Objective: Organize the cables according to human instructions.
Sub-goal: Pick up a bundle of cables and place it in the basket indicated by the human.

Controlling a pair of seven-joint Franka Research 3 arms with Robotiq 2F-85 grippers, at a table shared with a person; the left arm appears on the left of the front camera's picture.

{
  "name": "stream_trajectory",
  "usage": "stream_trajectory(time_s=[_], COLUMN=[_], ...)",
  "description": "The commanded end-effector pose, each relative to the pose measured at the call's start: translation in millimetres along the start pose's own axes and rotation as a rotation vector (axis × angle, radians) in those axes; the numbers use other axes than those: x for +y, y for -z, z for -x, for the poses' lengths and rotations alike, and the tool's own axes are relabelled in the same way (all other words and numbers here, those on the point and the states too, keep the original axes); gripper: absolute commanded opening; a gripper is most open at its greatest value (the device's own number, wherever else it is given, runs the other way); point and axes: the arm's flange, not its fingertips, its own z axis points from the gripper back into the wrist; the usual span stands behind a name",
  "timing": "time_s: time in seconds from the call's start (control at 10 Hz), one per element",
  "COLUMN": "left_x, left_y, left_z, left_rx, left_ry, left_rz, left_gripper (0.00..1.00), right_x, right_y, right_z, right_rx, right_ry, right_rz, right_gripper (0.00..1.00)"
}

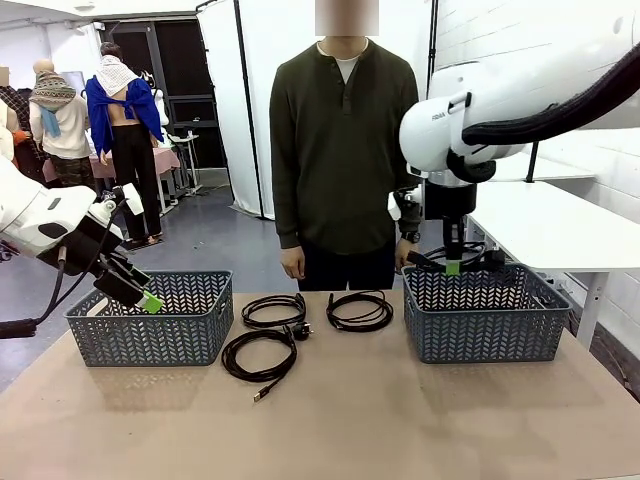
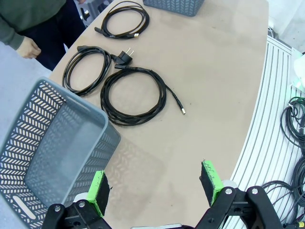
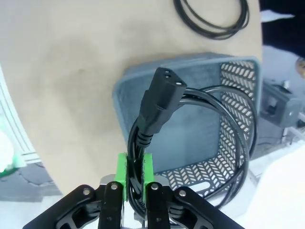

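Right gripper [image 3: 135, 164]: clamped tight on a coiled cable [image 3: 159, 100], above the right basket [image 3: 238, 71]. Left gripper [image 2: 155, 183]: spread wide, empty, far left of that basket.

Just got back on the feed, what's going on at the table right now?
The right gripper, jaws shut on a coiled cable, holds it over the right basket. The left gripper hovers with jaws open by the left basket. Three more cables lie on the table between the baskets. The person stands at the far side, hands down.
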Motion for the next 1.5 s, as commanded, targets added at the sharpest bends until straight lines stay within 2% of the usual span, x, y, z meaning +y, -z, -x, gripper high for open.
stream_trajectory(time_s=[0.0, 0.5, 1.2, 1.4], left_x=[3.2, 3.2, 3.2, 3.2], left_y=[2.1, 2.1, 2.1, 2.1], left_z=[4.2, 4.2, 4.2, 4.2], left_rx=[-0.011, -0.011, -0.011, -0.011], left_ry=[0.014, 0.014, 0.014, 0.014], left_rz=[0.016, 0.016, 0.016, 0.016], left_gripper=[1.00, 1.00, 1.00, 1.00], right_x=[-6.0, -24.2, -43.4, -47.3], right_y=[13.4, 37.0, 47.5, 51.0], right_z=[19.8, 45.6, 49.0, 46.1], right_rx=[-0.016, -0.073, -0.083, -0.079], right_ry=[-0.054, -0.132, -0.165, -0.157], right_rz=[0.039, 0.057, 0.061, 0.061], right_gripper=[0.00, 0.00, 0.02, 0.41])
